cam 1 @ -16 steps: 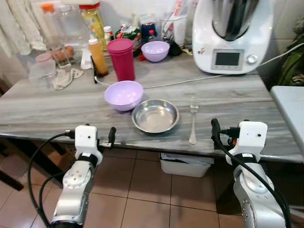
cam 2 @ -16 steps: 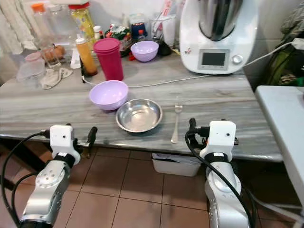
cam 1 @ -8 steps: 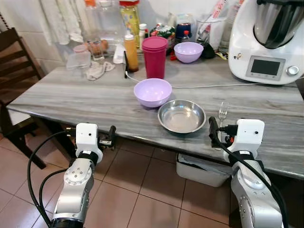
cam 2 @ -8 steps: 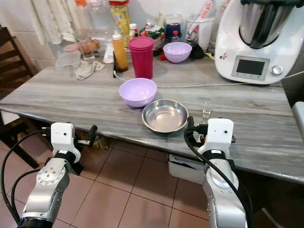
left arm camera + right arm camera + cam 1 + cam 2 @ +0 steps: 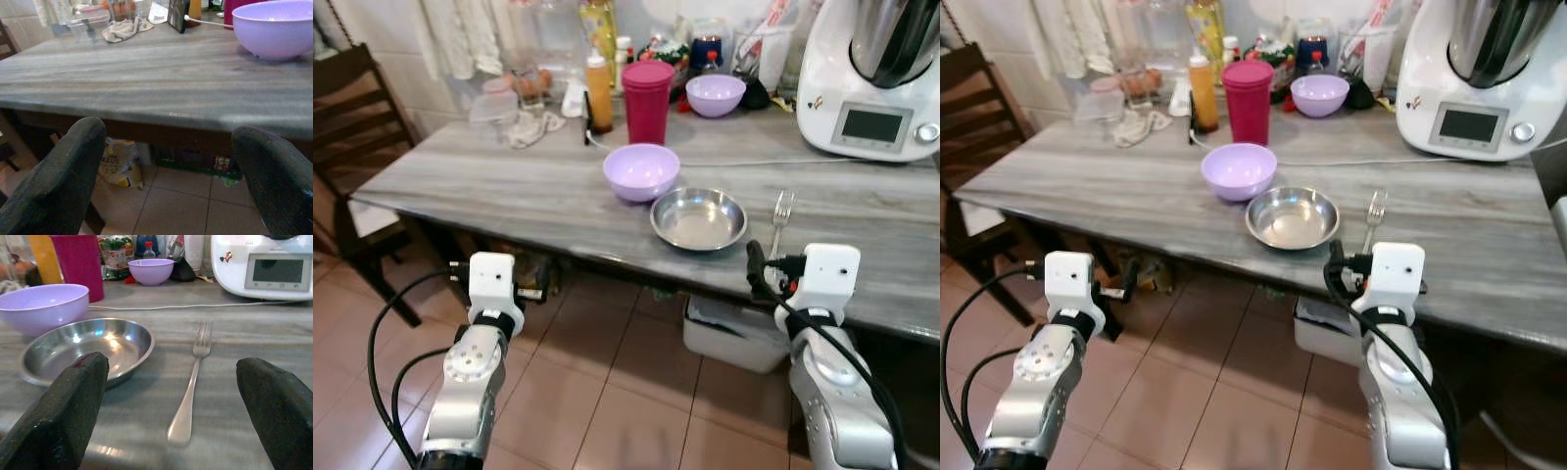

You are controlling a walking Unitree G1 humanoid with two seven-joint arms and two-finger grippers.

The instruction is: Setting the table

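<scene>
A steel bowl [image 5: 698,217] sits near the front edge of the grey table [image 5: 489,186], with a fork [image 5: 780,220] lying just to its right. A lilac bowl [image 5: 641,170] stands behind the steel one, to its left. My right gripper [image 5: 756,269] is open and empty at the table's front edge; in the right wrist view it faces the fork [image 5: 191,382] and the steel bowl [image 5: 85,350]. My left gripper [image 5: 1128,277] hangs open and empty just in front of the table edge, left of the bowls. In the left wrist view it faces the table front, with the lilac bowl [image 5: 274,27] beyond.
At the back stand a magenta tumbler [image 5: 647,101], a second lilac bowl [image 5: 716,94], bottles, a cloth [image 5: 533,127] and a white kitchen machine [image 5: 881,78] with its cable across the table. A dark chair [image 5: 352,147] stands at the left. A plastic bin [image 5: 734,333] sits under the table.
The camera has backed away and shifted, so the table sits farther off and more floor shows. Both arms keep the same pose with open fingers. Nothing on the table has moved.
</scene>
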